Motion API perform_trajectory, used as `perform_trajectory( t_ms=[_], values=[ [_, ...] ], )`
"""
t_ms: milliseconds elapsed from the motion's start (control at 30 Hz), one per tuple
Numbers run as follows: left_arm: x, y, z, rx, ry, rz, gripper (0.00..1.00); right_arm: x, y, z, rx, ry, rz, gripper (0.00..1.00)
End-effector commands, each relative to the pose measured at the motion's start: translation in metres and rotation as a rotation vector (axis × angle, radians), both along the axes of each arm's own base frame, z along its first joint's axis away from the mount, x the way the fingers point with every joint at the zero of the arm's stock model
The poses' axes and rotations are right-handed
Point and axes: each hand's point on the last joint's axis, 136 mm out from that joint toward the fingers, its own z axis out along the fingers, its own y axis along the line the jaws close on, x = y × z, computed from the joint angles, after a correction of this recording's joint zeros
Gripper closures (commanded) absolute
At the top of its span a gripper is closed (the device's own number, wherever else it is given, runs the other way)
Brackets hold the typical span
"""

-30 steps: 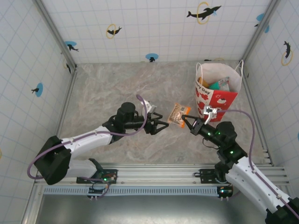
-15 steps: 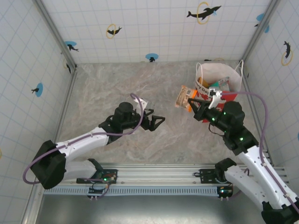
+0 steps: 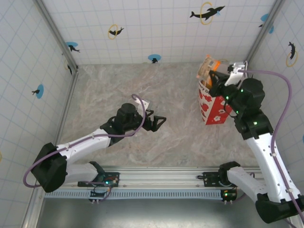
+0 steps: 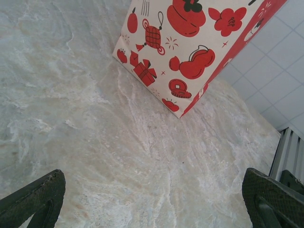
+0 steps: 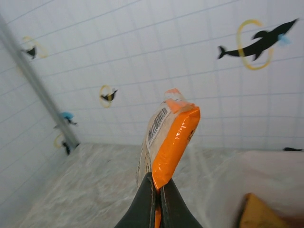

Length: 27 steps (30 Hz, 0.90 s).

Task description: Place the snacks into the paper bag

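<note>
On the table (image 3: pixel 118 90) the paper bag (image 3: pixel 209 104) stands right below the right jaws, which pinch the orange packet (image 5: pixel 171 137) by its lower edge; left jaws are wide and empty, with the bag well ahead of them. Risk: it's a thin edge grip, so the packet may slip or clip the rim and drop outside. Writing: only a barcode on the packet, and the bag prints include the word 'Day'.

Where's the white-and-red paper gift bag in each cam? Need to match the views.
Top external: white-and-red paper gift bag, upper right, just below the orange glossy snack packet.
Left wrist: top centre, printed side and bottom corner.
Right wrist: probably the blurred white rim, lower right.
Shared landmark: the marbled tabletop.
</note>
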Motion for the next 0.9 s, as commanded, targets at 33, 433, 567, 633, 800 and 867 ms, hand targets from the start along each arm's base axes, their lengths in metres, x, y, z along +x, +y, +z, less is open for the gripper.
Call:
perform_trajectory(
  t_ms=[33,433,567,633,800,867],
  values=[
    [0.009,-0.002,0.011,-0.006,-0.022,0.012,0.02,0.014,-0.033,0.032,0.131,-0.095,-0.068,1.00],
    [0.014,-0.004,0.007,0.004,-0.007,0.007,0.02,0.056,-0.081,-0.031,0.272,0.041,-0.167,1.00],
    [0.017,-0.007,0.005,0.005,0.000,0.004,0.03,0.064,-0.084,-0.055,0.256,0.095,-0.175,0.96],
    [0.018,-0.008,0.005,0.002,0.003,-0.002,0.02,0.068,-0.083,-0.067,0.225,0.121,-0.164,0.73],
    [0.022,-0.007,0.001,0.007,0.022,0.006,0.02,0.067,-0.081,-0.079,0.169,0.160,-0.153,0.59],
    [0.025,-0.006,0.002,0.001,0.023,0.012,0.02,0.064,-0.078,-0.073,0.167,0.155,-0.132,0.58]
  ],
)
